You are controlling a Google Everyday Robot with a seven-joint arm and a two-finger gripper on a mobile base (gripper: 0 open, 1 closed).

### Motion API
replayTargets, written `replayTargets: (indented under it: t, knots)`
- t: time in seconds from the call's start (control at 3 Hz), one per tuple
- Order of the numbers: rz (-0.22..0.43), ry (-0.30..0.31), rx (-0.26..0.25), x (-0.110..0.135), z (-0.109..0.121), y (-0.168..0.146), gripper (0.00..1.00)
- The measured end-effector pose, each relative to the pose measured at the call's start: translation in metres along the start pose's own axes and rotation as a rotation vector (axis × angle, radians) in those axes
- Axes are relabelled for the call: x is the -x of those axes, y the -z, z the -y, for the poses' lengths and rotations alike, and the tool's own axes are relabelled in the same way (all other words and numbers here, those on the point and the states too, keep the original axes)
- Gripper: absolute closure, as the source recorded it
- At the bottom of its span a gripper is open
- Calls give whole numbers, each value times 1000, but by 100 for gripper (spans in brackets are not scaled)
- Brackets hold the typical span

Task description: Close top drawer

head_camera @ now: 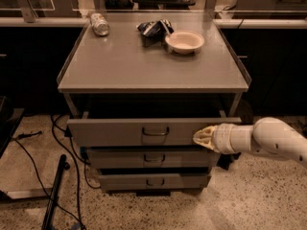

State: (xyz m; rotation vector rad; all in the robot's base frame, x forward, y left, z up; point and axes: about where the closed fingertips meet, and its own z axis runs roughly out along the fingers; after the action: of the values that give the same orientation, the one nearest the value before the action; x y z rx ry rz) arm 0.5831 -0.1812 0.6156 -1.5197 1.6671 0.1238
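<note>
The top drawer [120, 131] is a wide grey metal drawer with a small dark loop handle [155, 132] at its centre. It stands pulled out a little from the grey cabinet [144, 66], less than before. My gripper [202, 136] comes in from the right on a white arm [268, 140] and rests against the right part of the drawer front.
Two narrower grey drawers [154, 158] sit below. On the cabinet top are a tipped can [100, 24], a dark crumpled bag [153, 28] and a white bowl [184, 41]. Cables [62, 143] and a dark pole [55, 193] lie on the floor at left. Counters run behind.
</note>
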Motion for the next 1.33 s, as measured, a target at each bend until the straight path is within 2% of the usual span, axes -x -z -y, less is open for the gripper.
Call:
replayTargets:
  t: [0.67,1.0,1.33]
  knots:
    - [-26,-31,-54,-15,31,-12,100]
    - [-34,-42,-67,-18,39,-18,100]
    - [-34,-42,-67,-18,38,-17,100]
